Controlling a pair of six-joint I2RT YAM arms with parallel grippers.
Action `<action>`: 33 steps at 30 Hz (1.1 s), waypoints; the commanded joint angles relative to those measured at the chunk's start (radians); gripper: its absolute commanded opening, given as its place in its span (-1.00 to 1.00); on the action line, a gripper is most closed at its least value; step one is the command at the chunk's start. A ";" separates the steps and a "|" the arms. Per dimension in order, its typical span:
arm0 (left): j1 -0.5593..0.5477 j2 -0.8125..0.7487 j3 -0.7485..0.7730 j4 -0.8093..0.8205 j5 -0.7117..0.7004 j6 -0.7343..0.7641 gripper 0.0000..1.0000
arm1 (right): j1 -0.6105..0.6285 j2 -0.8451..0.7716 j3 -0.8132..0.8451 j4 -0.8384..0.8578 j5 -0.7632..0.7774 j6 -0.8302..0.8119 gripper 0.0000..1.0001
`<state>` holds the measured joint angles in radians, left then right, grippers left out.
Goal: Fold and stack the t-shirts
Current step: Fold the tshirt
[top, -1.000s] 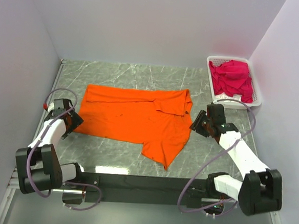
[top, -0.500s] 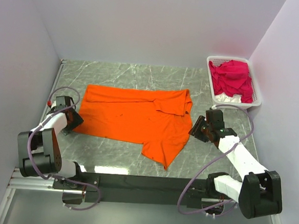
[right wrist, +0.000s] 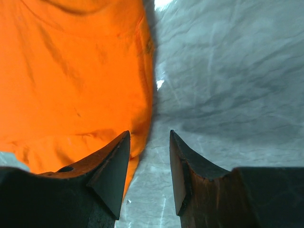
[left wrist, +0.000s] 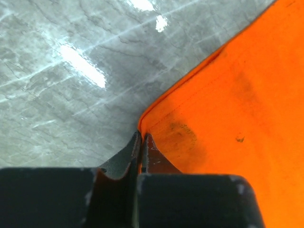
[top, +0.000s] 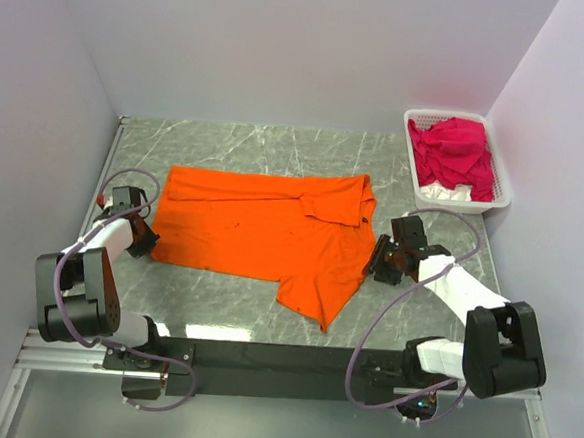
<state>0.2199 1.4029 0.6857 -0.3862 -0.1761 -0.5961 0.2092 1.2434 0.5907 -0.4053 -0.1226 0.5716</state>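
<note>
The orange t-shirt point(top: 261, 227) lies spread on the grey marble table point(top: 237, 145), with one sleeve folded over near its top right. My left gripper point(top: 142, 237) is at the shirt's near-left corner. In the left wrist view that gripper point(left wrist: 142, 135) is shut, with the orange hem point(left wrist: 237, 95) pinched between its tips. My right gripper point(top: 377, 260) sits low at the shirt's right edge. Seen from the right wrist, it point(right wrist: 149, 135) is open, one finger over the orange cloth point(right wrist: 71, 71) and the other over bare table. Magenta-pink t-shirts point(top: 455, 155) are heaped in the basket.
The white slotted basket point(top: 504, 199) stands at the back right corner against the right wall. Plain walls close the table on the left, back and right. Bare marble shows behind the shirt and in front of it.
My left gripper slid in to the shirt's corner and closed on it. The right gripper moved left and down to the shirt's right edge, staying open.
</note>
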 commanded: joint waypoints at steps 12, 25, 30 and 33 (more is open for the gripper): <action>-0.019 -0.036 0.009 -0.020 0.040 0.002 -0.99 | 0.067 0.027 -0.049 0.029 -0.092 0.100 -0.06; -0.013 -0.071 0.008 -0.048 0.001 -0.013 -0.99 | 0.065 0.011 -0.040 0.002 -0.043 0.070 -0.86; 0.027 -0.116 -0.002 -0.060 0.056 -0.047 -0.99 | 0.036 -0.061 0.000 -0.056 -0.002 0.044 -1.00; 0.038 -0.128 0.009 -0.072 0.059 -0.056 -0.99 | 0.036 -0.081 0.043 -0.089 0.011 0.045 -1.00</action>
<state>0.2451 1.3052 0.6857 -0.4385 -0.1368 -0.6258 0.2546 1.2015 0.5674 -0.4500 -0.1570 0.6350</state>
